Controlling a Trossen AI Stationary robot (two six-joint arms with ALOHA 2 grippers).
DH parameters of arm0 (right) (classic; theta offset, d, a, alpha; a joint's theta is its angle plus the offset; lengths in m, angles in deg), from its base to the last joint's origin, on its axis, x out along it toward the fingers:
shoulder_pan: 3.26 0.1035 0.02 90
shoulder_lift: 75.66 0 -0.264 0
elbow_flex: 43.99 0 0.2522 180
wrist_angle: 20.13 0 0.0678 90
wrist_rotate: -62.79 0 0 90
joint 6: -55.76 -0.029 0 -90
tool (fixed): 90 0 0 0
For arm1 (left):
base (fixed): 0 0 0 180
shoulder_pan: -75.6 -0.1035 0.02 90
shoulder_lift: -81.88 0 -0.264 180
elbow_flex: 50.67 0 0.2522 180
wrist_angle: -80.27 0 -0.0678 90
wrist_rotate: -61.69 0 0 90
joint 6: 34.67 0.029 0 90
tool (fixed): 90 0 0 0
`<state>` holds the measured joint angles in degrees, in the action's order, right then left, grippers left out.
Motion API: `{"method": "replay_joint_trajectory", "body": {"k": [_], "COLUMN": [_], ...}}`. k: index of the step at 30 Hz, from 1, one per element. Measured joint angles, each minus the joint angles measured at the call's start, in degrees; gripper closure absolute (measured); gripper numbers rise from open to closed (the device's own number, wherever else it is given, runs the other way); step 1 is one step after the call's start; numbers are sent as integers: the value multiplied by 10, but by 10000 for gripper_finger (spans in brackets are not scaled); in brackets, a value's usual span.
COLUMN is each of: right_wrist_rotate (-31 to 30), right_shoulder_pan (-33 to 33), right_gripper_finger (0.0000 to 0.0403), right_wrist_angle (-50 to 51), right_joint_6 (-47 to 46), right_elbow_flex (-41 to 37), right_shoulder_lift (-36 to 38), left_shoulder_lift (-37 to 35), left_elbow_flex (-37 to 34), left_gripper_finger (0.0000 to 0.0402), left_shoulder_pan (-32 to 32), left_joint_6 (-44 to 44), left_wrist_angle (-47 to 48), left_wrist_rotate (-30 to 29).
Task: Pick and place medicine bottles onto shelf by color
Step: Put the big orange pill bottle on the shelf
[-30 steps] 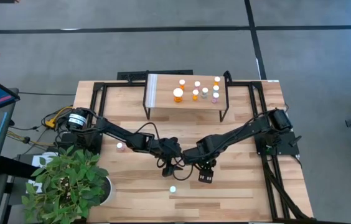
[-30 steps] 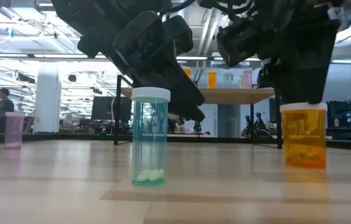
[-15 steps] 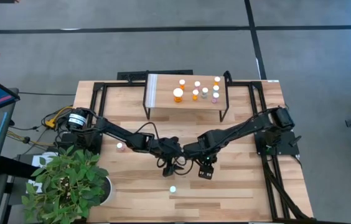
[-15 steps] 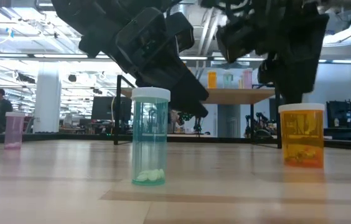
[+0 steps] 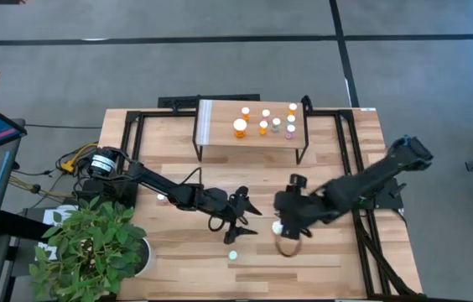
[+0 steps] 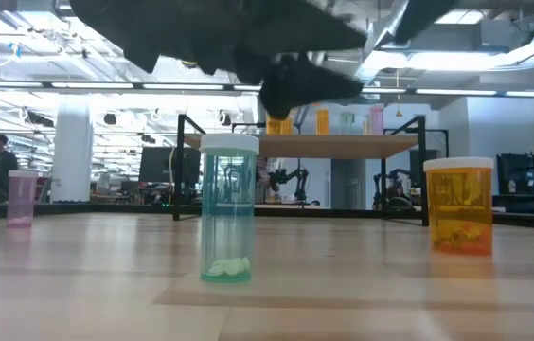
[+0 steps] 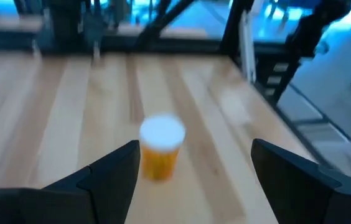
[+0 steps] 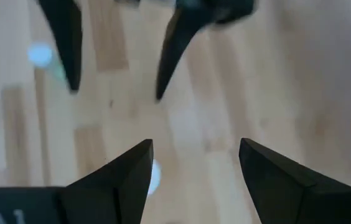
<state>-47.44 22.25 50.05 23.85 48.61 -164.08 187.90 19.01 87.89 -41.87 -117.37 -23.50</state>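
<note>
Both arms hung over the front half of the table, with three bottles left to sort. The left gripper [image 5: 245, 216] had its jaws spread wide, and in its wrist view they framed the orange bottle [image 7: 160, 147] without touching it. The right gripper [image 5: 291, 220] hovered just beside that same bottle [image 5: 280, 226], its jaws also apart and holding nothing.

The orange bottle stood upright on the table [image 5: 178, 159] between the two grippers. A green bottle [image 6: 228, 207] stood upright nearer the front edge, a few white pills at its bottom. A pink one [image 6: 22, 198] stood off to the left, by the left arm. The shelf [image 5: 220, 130] at the back already carried a cluster of bottles, orange ones among them.

The bottles looked like light, rigid plastic, nearly empty and so easy to tip with a sideways nudge. Their smooth round walls would probably slip in a loose pinch. The safest hold appeared to be across the body just under the white cap, jaws level, closing squarely on the widest part.
</note>
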Motion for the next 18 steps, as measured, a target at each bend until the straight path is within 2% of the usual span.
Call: {"method": "replay_joint_trajectory", "body": {"k": [3,7,13,18], "right_wrist_rotate": [-96,-165,-190,-196], "right_shoulder_pan": [44,86,119,141], "right_gripper_finger": [143,143,143,143], "right_wrist_angle": [-8,-25,-39,-48], "right_joint_6": [-26,-58,-75,-73], "right_elbow_flex": [-17,-39,-53,-53], "right_shoulder_lift": [43,90,125,129], "left_shoulder_lift": [1,34,118,161], "left_elbow_flex": [6,51,159,208], "left_gripper_finger": [108,108,108,108], "left_shoulder_pan": [2,0,1,0], "left_joint_6": [7,16,47,51], "left_wrist_angle": [-20,-5,76,97], "left_wrist_rotate": [-6,-7,-8,-12]}}
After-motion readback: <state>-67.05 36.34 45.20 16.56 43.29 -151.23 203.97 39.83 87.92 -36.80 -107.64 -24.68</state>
